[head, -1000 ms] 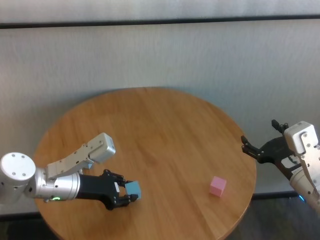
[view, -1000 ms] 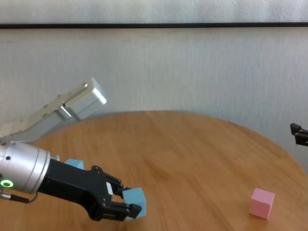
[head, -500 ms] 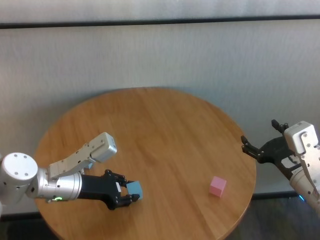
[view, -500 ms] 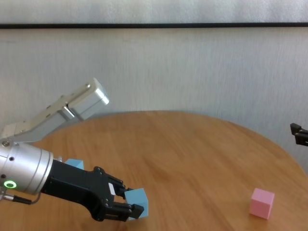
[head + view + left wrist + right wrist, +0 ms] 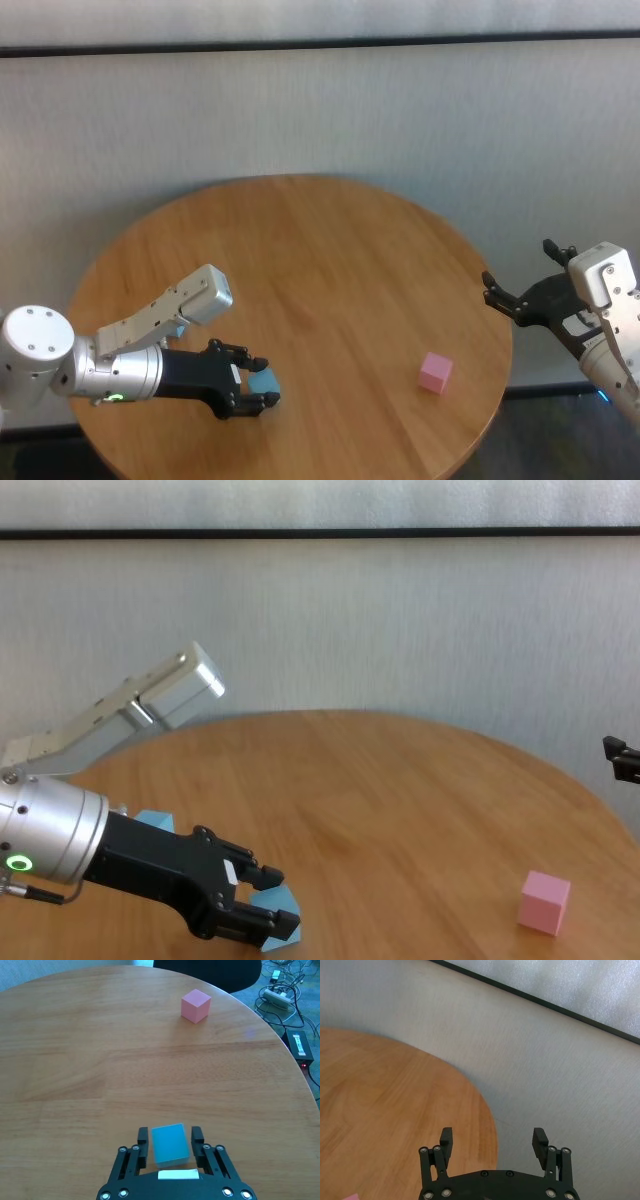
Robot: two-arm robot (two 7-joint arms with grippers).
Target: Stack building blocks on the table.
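Note:
A light blue block (image 5: 170, 1145) lies on the wooden table (image 5: 300, 250), near its front left. My left gripper (image 5: 170, 1132) straddles it, fingers slightly parted, with a thin gap on each side of the block. The head view shows the same block (image 5: 264, 382) at the left gripper (image 5: 258, 387). A second light blue block (image 5: 155, 822) peeks out behind my left arm. The pink block (image 5: 435, 372) sits alone at the front right, also visible from the left wrist as the pink block (image 5: 195, 1005). My right gripper (image 5: 492, 1135) hangs open beyond the table's right edge, holding nothing.
The table's round edge (image 5: 505, 340) runs close to the pink block. A grey wall stands behind. Cables and a power box (image 5: 297, 1042) lie on the floor past the rim.
The left gripper has let go of the blue block on the table and its fingers have parted a little from it. The right arm and the pink block have not moved.

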